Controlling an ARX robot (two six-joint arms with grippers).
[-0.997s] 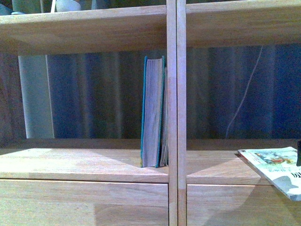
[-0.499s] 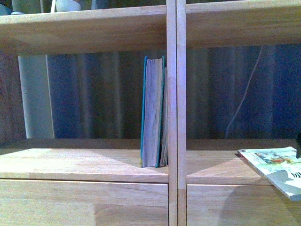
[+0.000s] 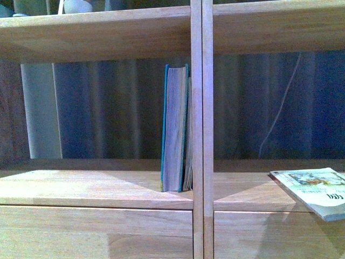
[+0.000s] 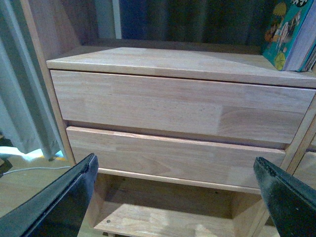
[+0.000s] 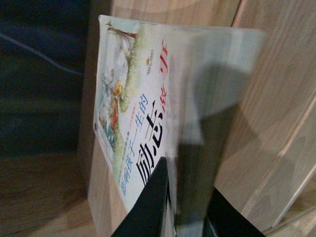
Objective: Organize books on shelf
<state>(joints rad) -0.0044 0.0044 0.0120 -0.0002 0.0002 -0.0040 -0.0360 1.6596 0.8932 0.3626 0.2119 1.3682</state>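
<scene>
The teal book [image 3: 175, 128] stands upright in the left compartment of the shelf [image 3: 97, 186], close beside the central divider [image 3: 198, 108]. Its long axis is vertical and its page edges face the front camera. The compartment is wide open to its left. Right of the divider there is free room up to the white paperback [image 3: 310, 190], which lies almost flat over the shelf's front edge, one corner toward the divider. The right gripper [image 5: 190, 217] has its fingers [image 5: 150, 207] clenched on this paperback. The left gripper [image 4: 175, 165] is spread wide and grasps nothing, before the drawer fronts [image 4: 177, 106]
</scene>
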